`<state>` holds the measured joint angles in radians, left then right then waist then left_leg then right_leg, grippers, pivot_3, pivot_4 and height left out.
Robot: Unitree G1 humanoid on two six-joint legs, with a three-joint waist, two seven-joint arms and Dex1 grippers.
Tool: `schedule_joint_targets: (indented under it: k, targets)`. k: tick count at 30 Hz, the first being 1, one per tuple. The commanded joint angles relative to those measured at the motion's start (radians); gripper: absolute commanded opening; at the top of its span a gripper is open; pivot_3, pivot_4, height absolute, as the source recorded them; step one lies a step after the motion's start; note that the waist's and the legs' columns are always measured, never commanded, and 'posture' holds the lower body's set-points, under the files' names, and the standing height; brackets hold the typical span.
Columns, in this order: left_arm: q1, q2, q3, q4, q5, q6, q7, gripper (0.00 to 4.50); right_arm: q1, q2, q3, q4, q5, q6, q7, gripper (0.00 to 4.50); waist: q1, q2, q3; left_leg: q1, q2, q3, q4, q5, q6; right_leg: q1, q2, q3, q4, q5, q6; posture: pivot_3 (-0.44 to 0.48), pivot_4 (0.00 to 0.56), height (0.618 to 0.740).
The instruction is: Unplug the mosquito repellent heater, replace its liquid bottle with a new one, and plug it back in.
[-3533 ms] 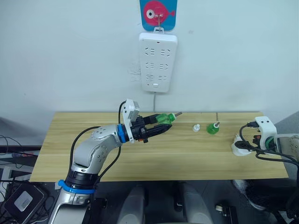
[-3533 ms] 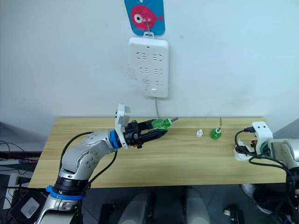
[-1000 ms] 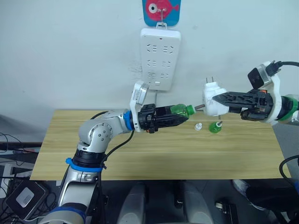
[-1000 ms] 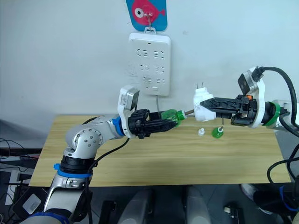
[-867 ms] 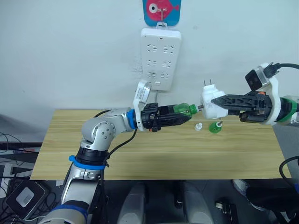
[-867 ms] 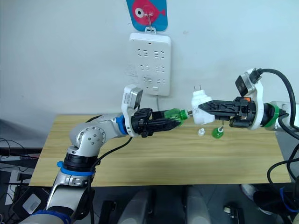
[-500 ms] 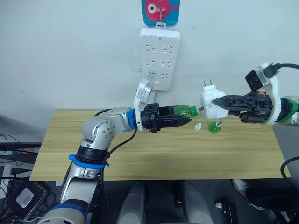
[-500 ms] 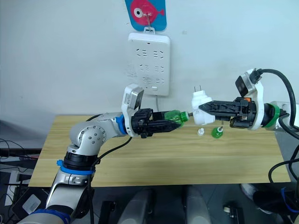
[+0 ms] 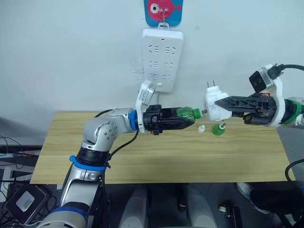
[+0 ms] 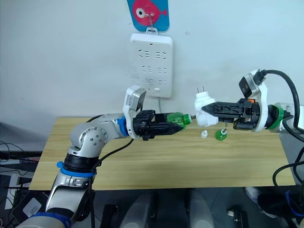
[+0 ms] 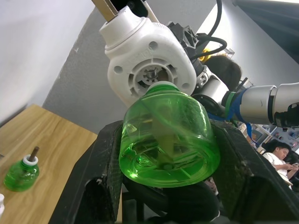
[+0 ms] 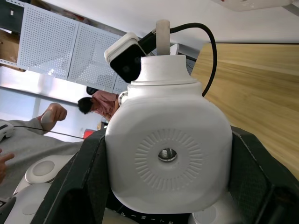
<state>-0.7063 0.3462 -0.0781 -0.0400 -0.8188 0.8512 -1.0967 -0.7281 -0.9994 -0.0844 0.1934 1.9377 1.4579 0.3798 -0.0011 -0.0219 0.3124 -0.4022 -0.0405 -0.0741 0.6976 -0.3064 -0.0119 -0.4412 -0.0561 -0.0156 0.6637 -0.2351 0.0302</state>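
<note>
Hanging on the white wall above the wooden desk (image 9: pixel 142 156): white power strip (image 9: pixel 160 59) under a fish hook plate (image 9: pixel 163 10). Left claw (image 9: pixel 190 121) clamps the new one (image 9: pixel 186 113); right claw (image 9: pixel 219 105) clamps the mosquito repellent heater (image 9: pixel 213 103) just right of it, both above the desk. Its liquid bottle (image 9: pixel 217 129) and white cap (image 9: pixel 201 129) sit below the heater. Wick tip meeting the heater socket is hard to make out.

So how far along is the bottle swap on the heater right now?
Done: heater is unplugged, held by the right gripper; one green bottle stands on the table. In hand: left gripper aligns another bottle with the heater's socket. Left: seating it, then replugging into the power strip.
</note>
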Motion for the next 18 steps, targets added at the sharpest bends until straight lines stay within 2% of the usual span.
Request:
schedule_joint_targets:
  k: [1,18]
  targets:
    - [-0.02,-0.013,-0.001,-0.007,0.01,-0.031,-0.006,2.26,-0.017,-0.019,0.0,-0.05,0.034,0.011,0.044,2.97,0.0,0.0,0.0,0.0,0.0,0.0,0.0,0.0,0.0,0.0,0.0,0.0,0.0,0.0,0.0,0.022,0.303,0.74]
    - [-0.019,-0.036,-0.027,-0.062,-0.002,-0.011,-0.011,2.26,-0.033,0.007,0.015,-0.104,0.034,-0.047,-0.021,2.97,0.001,0.0,0.0,0.0,0.0,0.0,0.0,0.0,0.0,0.0,0.0,0.0,0.0,0.0,0.0,0.023,0.292,0.74]
